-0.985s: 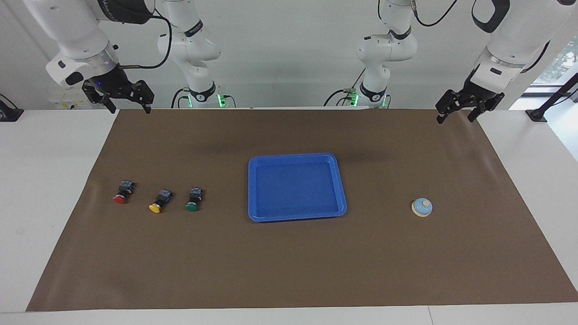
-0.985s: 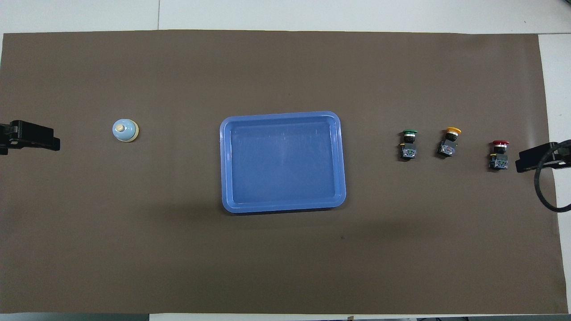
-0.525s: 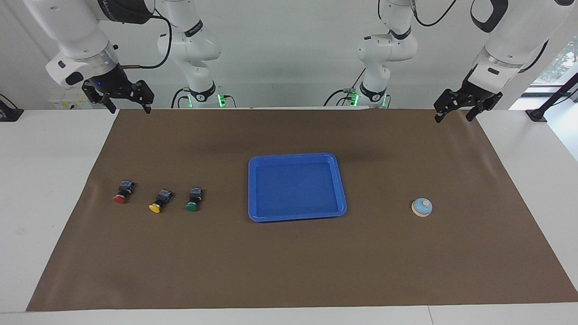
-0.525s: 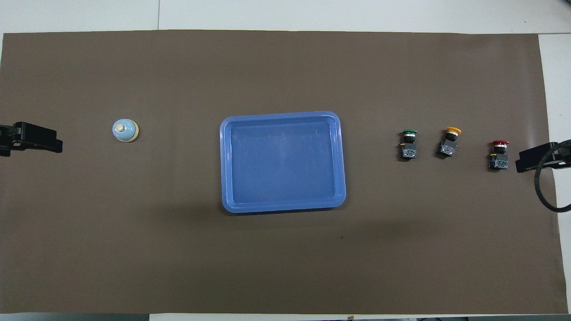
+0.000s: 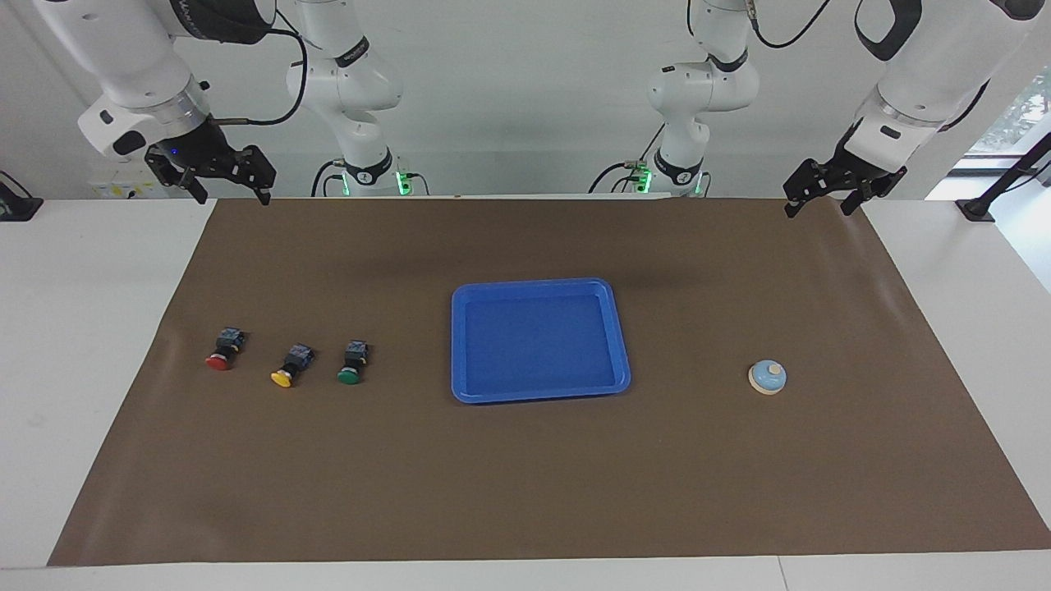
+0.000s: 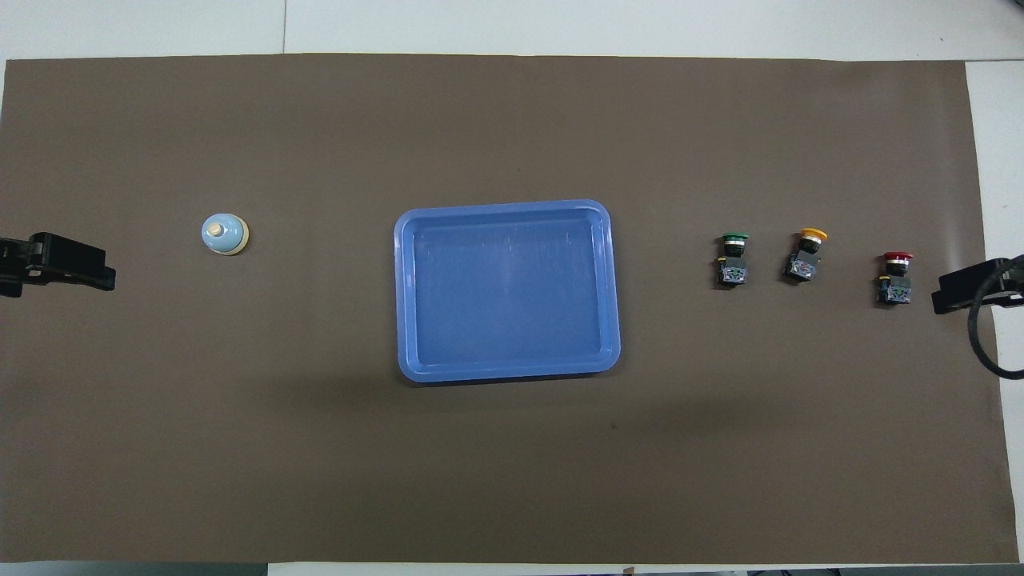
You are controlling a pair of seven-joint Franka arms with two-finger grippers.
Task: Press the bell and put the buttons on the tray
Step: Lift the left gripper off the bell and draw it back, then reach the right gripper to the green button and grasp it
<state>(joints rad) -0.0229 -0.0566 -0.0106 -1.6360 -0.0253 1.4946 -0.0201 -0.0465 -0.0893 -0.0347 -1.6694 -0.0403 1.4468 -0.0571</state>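
The blue tray (image 5: 539,340) (image 6: 506,290) lies flat in the middle of the brown mat with nothing in it. The light-blue bell (image 5: 768,377) (image 6: 224,234) stands beside it toward the left arm's end. Three buttons lie on their sides in a row toward the right arm's end: green (image 5: 352,364) (image 6: 734,260) closest to the tray, then yellow (image 5: 291,366) (image 6: 806,256), then red (image 5: 222,350) (image 6: 894,280). My left gripper (image 5: 818,209) hangs open and empty over the middle of the mat's left edge. My right gripper (image 5: 233,197) hangs open and empty over the middle of the mat's right edge.
A brown mat (image 5: 525,476) covers most of the white table (image 5: 82,328). Both arm bases (image 5: 369,176) stand at the table's robot-side edge. Black cables hang from the arms.
The left gripper has drawn back a little toward the robots' edge of the table. The right gripper has shifted only slightly. Bell, tray and buttons have not moved.
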